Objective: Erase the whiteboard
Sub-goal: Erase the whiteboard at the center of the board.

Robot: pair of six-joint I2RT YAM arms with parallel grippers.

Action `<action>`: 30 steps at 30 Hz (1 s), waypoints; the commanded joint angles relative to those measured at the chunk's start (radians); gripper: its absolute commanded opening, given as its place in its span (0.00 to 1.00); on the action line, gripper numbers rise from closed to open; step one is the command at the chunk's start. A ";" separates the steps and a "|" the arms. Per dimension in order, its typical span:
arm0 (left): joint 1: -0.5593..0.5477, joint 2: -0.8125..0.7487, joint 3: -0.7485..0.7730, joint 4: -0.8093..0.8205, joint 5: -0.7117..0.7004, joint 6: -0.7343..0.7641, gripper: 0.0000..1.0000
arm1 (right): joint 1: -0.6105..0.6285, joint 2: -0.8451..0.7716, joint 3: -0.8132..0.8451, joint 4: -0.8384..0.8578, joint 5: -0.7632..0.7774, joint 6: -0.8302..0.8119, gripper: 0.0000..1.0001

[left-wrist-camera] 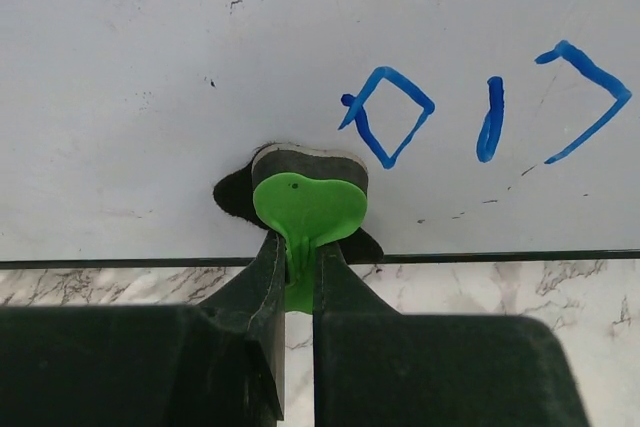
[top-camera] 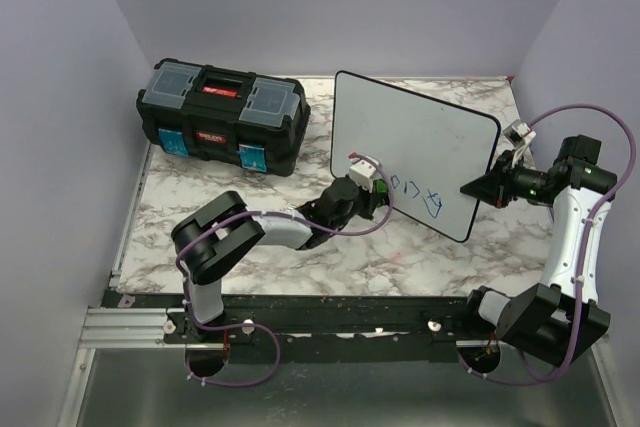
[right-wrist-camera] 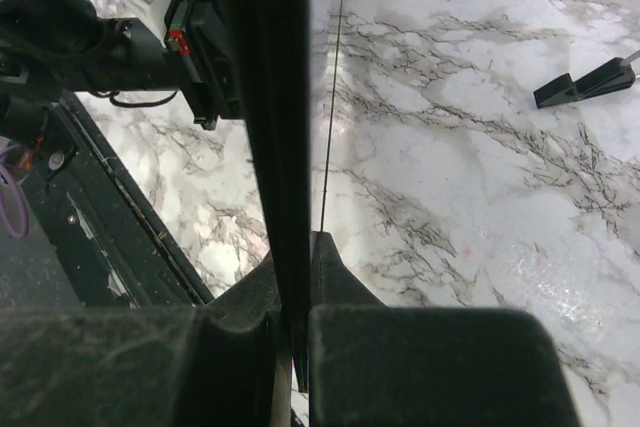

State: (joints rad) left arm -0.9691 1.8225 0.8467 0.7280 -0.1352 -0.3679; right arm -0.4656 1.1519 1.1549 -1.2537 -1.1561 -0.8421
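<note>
Against the whiteboard (top-camera: 410, 147), left pincer (left-wrist-camera: 298, 247) clamping partly hidden green eraser (left-wrist-camera: 305, 209), right pincer (right-wrist-camera: 297, 267) pinching its rim

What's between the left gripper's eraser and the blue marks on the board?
Nothing visible. The eraser, pinched in the left gripper, sits against the board just left of the marks, with only bare white surface between. The right gripper clamps the board's right edge, clear of the writing.
</note>
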 commanded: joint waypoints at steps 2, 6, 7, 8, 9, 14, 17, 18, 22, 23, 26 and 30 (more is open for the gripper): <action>0.059 -0.048 0.136 -0.123 0.031 0.075 0.00 | 0.015 -0.031 -0.003 -0.044 -0.183 0.048 0.01; 0.104 -0.035 0.140 -0.139 0.054 0.055 0.00 | 0.015 -0.041 -0.006 -0.030 -0.182 0.064 0.01; 0.105 -0.025 0.127 -0.136 0.056 0.046 0.00 | 0.015 -0.040 -0.006 -0.030 -0.182 0.064 0.01; 0.106 -0.009 0.108 -0.124 0.056 0.031 0.00 | 0.015 -0.039 -0.006 -0.031 -0.182 0.063 0.01; 0.104 0.003 0.084 -0.105 0.063 0.008 0.00 | 0.015 -0.038 -0.006 -0.031 -0.182 0.063 0.01; 0.061 0.037 -0.052 0.030 0.046 -0.080 0.00 | 0.015 -0.039 -0.006 -0.031 -0.182 0.061 0.01; 0.018 0.041 -0.044 0.025 0.023 -0.060 0.00 | 0.015 -0.037 -0.006 -0.031 -0.183 0.063 0.01; 0.013 0.044 -0.032 0.019 0.014 -0.050 0.00 | 0.015 -0.037 -0.006 -0.031 -0.183 0.062 0.01; 0.026 0.019 0.046 -0.029 -0.011 0.008 0.00 | 0.015 -0.044 -0.006 -0.028 -0.180 0.065 0.01; 0.034 0.002 0.070 -0.044 -0.009 0.020 0.00 | 0.015 -0.046 -0.007 -0.026 -0.180 0.067 0.01; 0.059 -0.034 0.117 -0.067 -0.013 0.050 0.00 | 0.015 -0.049 -0.008 -0.017 -0.179 0.078 0.01; 0.085 -0.033 0.136 -0.083 -0.012 0.051 0.00 | 0.015 -0.050 -0.009 -0.016 -0.179 0.078 0.01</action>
State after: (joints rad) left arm -0.9138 1.8294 0.9314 0.6209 -0.1303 -0.3447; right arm -0.4656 1.1313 1.1469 -1.2148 -1.1511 -0.8093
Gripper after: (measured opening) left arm 0.060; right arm 0.060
